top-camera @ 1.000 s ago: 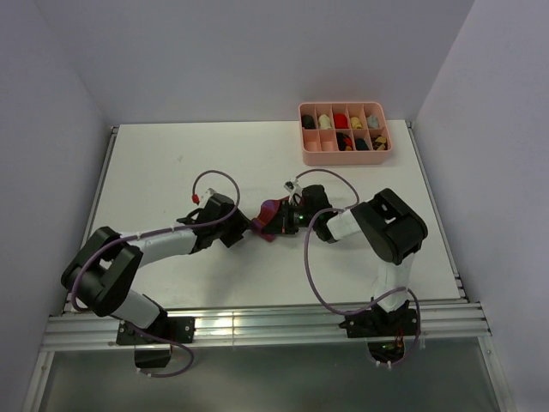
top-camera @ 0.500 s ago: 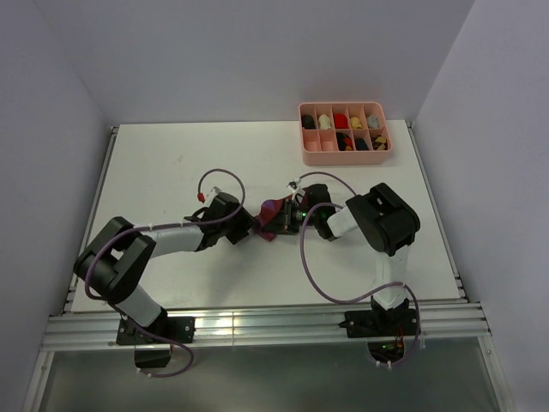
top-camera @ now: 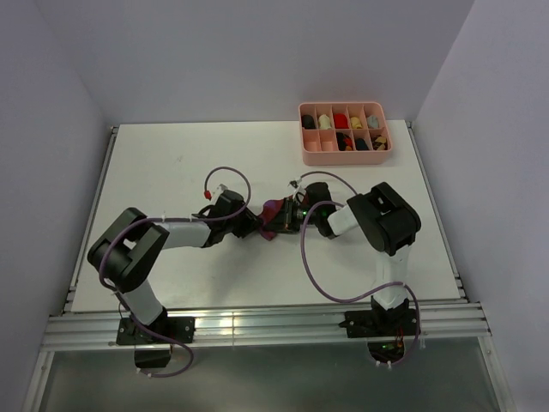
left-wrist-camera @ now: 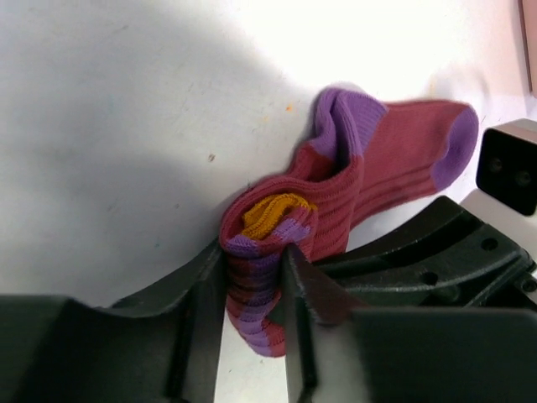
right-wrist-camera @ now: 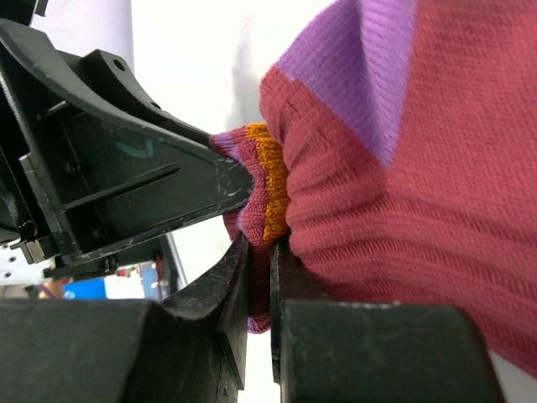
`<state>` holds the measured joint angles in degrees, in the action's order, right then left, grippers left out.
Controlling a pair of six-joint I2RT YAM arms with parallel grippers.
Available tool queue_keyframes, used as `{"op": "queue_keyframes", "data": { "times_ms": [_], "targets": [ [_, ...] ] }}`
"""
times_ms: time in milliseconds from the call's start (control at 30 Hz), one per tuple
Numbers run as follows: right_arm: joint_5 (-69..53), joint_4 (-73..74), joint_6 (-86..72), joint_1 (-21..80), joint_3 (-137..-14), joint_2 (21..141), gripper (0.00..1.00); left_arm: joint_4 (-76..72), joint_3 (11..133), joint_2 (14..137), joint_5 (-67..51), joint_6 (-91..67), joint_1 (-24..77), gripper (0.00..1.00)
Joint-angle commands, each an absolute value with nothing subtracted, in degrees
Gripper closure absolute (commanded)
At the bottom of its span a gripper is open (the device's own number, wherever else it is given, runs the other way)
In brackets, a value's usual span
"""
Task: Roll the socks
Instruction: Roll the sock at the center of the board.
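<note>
The socks (top-camera: 273, 209) lie bunched at the table's middle, dark red knit with purple toe and heel and an orange cuff. In the left wrist view the socks (left-wrist-camera: 377, 164) fold back on themselves, and my left gripper (left-wrist-camera: 256, 264) is shut on the striped cuff fold, both fingers pressing the knit. My right gripper (right-wrist-camera: 258, 256) is shut on a thin layer of the socks (right-wrist-camera: 419, 193) at the orange band. The two grippers meet nose to nose over the fabric: left gripper (top-camera: 254, 225), right gripper (top-camera: 281, 221). The toe end trails away on the table.
A pink divided tray (top-camera: 345, 159) with several small rolled sock bundles stands at the back right. White walls close in the table on three sides. The right gripper's black body (left-wrist-camera: 436, 252) lies close beside the left fingers.
My left arm has reached further right to the socks, and its jaws have closed from open onto the cuff fold. The right gripper has kept its hold and barely moved.
</note>
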<state>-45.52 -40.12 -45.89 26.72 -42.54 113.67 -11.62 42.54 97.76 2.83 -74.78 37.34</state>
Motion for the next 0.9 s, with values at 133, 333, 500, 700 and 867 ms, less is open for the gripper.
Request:
{"op": "queue_keyframes", "data": {
  "times_ms": [133,333,500,700,867],
  "targets": [
    [-36.3,-26.6,-35.8,26.7,-42.8,104.9,0.62,-2.4,44.3,105.2,4.7,-73.6,38.1,0.80],
    [-24.3,-20.0,-30.8,26.6,-42.7,94.9,0.43,4.6,48.1,105.9,7.9,-71.5,38.1,0.91],
    [-12.7,-14.0,-28.6,26.0,-44.2,93.6,0.42,7.8,48.6,104.3,10.9,-70.8,38.0,0.92],
    [-12.9,-9.4,-26.4,25.7,-52.8,101.6,0.42,11.0,48.1,102.1,12.5,-71.2,37.0,0.93],
    [-13.4,-8.3,-25.8,26.3,-58.5,107.8,0.42,12.7,45.0,97.6,14.0,-71.1,35.4,0.92]
  ]
}}
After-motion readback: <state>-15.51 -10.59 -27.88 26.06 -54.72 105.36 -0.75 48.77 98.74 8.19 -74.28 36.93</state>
